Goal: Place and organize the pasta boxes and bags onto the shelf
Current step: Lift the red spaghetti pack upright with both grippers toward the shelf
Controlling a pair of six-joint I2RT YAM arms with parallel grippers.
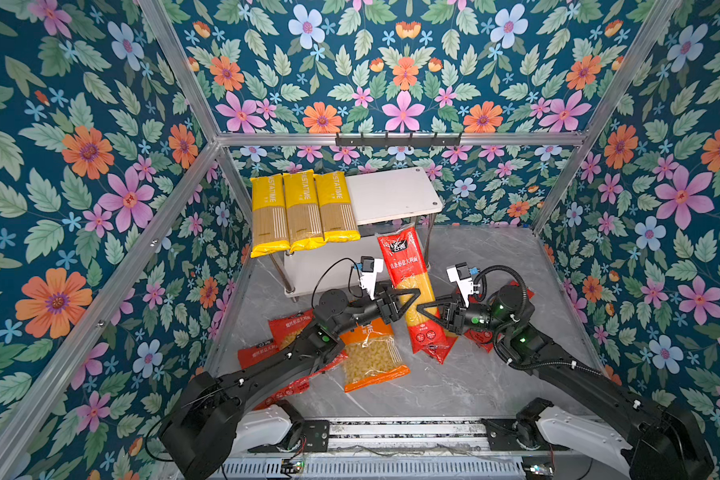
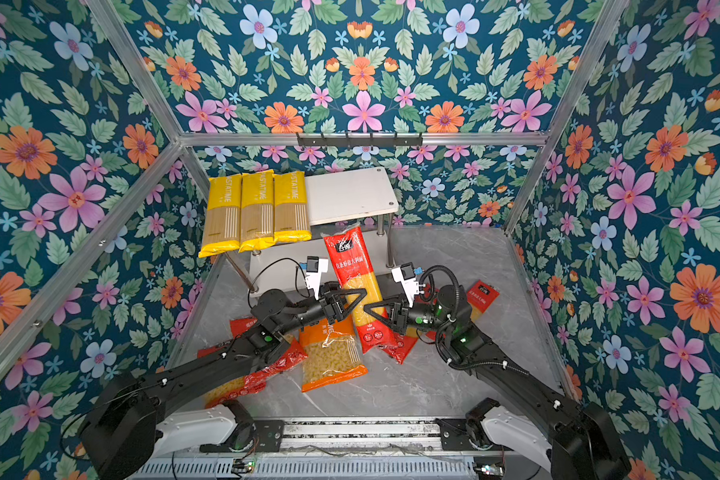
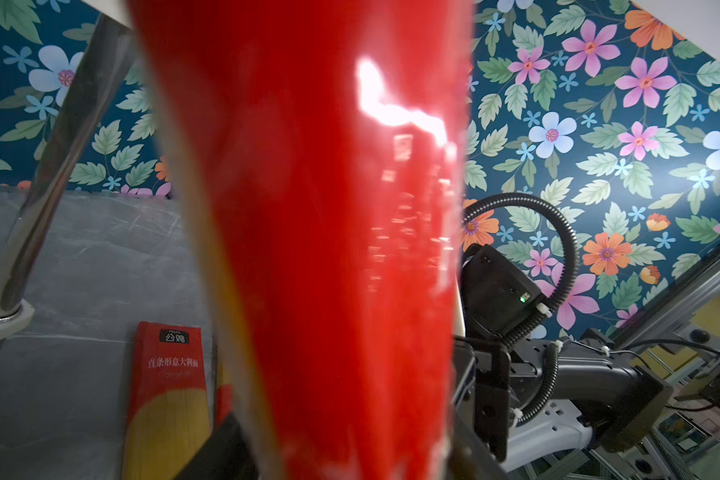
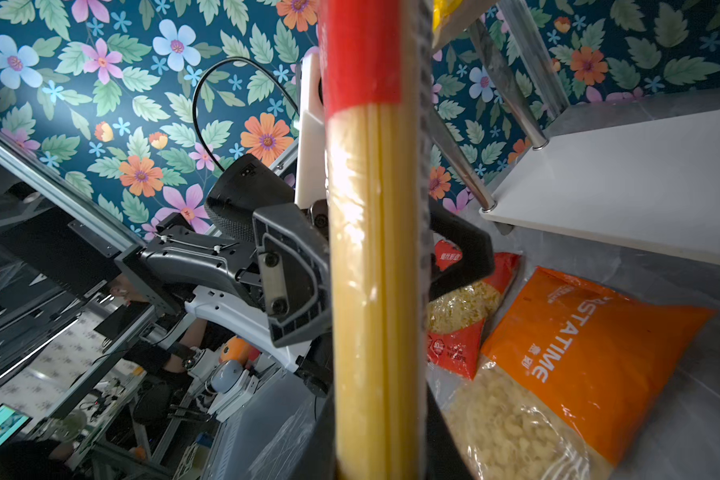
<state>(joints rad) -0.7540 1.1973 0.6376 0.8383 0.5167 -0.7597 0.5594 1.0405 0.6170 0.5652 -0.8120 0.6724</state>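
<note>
A long red spaghetti pack (image 1: 406, 266) (image 2: 348, 257) hangs upright above the table in front of the shelf (image 1: 391, 195). Only my right gripper holds it. My left gripper (image 1: 408, 301) (image 3: 350, 457) is still closing around it. My right gripper (image 1: 427, 316) (image 4: 375, 457) is shut on its narrow yellow part. Three long yellow packs (image 1: 304, 208) lie side by side on the left of the top board. The orange curly pasta pack (image 1: 371, 353) (image 4: 591, 353) lies on the table below the grippers.
Short red packs (image 1: 285, 328) lie under my left arm. Another long red pack (image 2: 483, 295) (image 3: 167, 374) lies behind my right arm. The lower shelf board (image 4: 641, 187) and the right half of the top board are bare. A black hook rail (image 1: 398, 139) hangs on the back frame.
</note>
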